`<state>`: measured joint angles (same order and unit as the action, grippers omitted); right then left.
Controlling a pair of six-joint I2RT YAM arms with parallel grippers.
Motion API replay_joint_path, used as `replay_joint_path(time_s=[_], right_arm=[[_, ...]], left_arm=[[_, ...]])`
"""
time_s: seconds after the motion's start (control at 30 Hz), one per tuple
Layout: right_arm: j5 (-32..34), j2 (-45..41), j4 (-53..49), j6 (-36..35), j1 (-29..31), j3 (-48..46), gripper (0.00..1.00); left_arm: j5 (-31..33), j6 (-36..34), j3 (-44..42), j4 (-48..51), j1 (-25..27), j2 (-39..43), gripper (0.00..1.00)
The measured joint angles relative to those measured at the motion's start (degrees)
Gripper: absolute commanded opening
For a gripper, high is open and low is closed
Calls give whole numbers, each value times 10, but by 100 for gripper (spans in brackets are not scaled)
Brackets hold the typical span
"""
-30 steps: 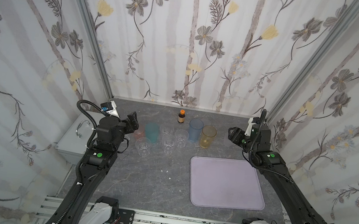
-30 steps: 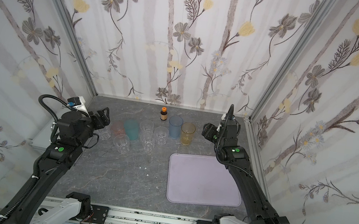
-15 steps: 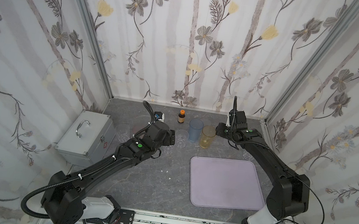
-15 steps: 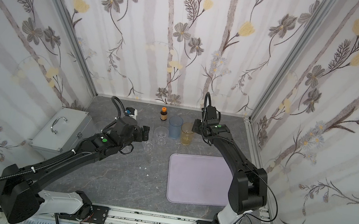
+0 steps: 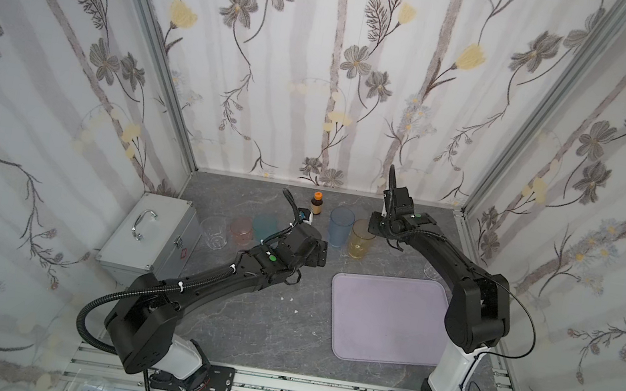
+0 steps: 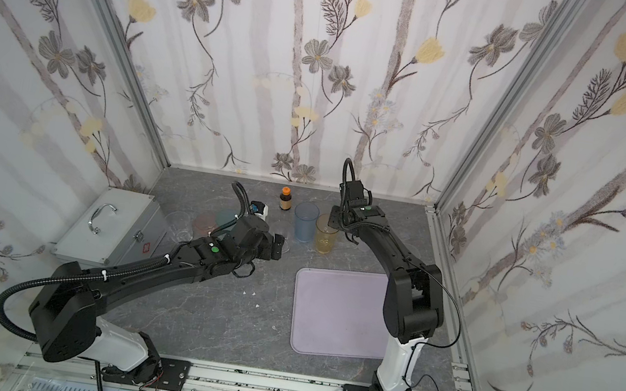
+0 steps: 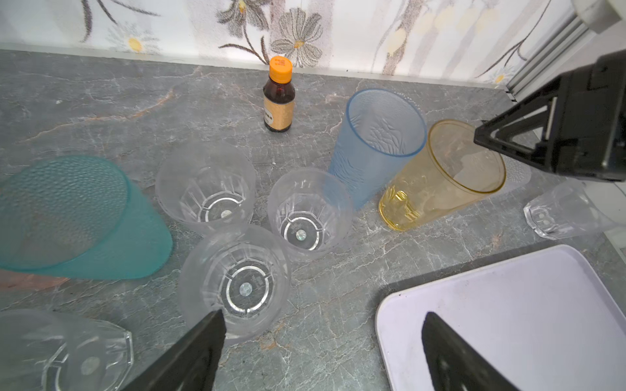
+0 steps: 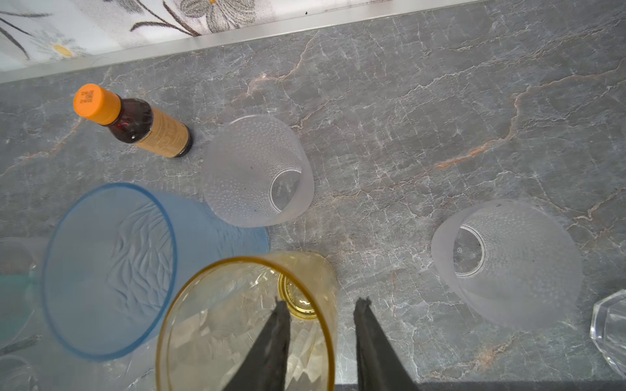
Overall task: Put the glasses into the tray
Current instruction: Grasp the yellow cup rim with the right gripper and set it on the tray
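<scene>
The glasses stand in a cluster at the back of the table. Among them are a tall amber glass [image 5: 361, 243] [image 8: 237, 321], a tall blue one [image 5: 341, 226] [image 7: 376, 142], a teal one [image 7: 78, 216], a pink one [image 5: 241, 230] and several clear faceted ones. The lilac tray [image 5: 385, 316] [image 7: 508, 304] lies bare at the front right. My right gripper [image 8: 321, 300] [image 5: 375, 231] straddles the amber glass's rim, one finger inside and one outside, with a gap left. My left gripper [image 7: 321, 315] [image 5: 317, 252] hangs open over bare table between a clear faceted glass [image 7: 237, 284] and the tray.
A small brown bottle [image 7: 278, 98] with an orange cap stands near the back wall. Two frosted glasses [image 8: 257, 169] [image 8: 508, 260] stand behind and to the right of the amber one. A silver case [image 5: 147, 235] sits at the left edge. The enclosure walls are close.
Both arms have swung in from the sides to the cluster of glasses. The right gripper's fingers have come closer together around the amber glass's rim. The left gripper has opened a little wider.
</scene>
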<state>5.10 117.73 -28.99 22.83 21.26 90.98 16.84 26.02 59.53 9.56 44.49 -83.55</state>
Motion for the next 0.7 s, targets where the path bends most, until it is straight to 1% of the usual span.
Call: replay_joint_path(time_s=[0.1, 0.3, 0.37, 0.53, 0.7], right_arm=[[2, 14, -7, -9, 2, 9, 23], [29, 26, -29, -35, 14, 25, 5], [38, 26, -38, -41, 17, 26, 1], [56, 7, -65, -61, 23, 23, 0], [69, -38, -98, -72, 31, 22, 0]], left_arm=[[-7, -2, 0, -1, 0, -2, 93], [-15, -4, 0, -8, 0, -3, 93], [-15, -5, 0, -8, 0, -3, 93], [-14, -8, 0, -10, 0, 0, 93], [-2, -15, -4, -13, 0, 12, 93]])
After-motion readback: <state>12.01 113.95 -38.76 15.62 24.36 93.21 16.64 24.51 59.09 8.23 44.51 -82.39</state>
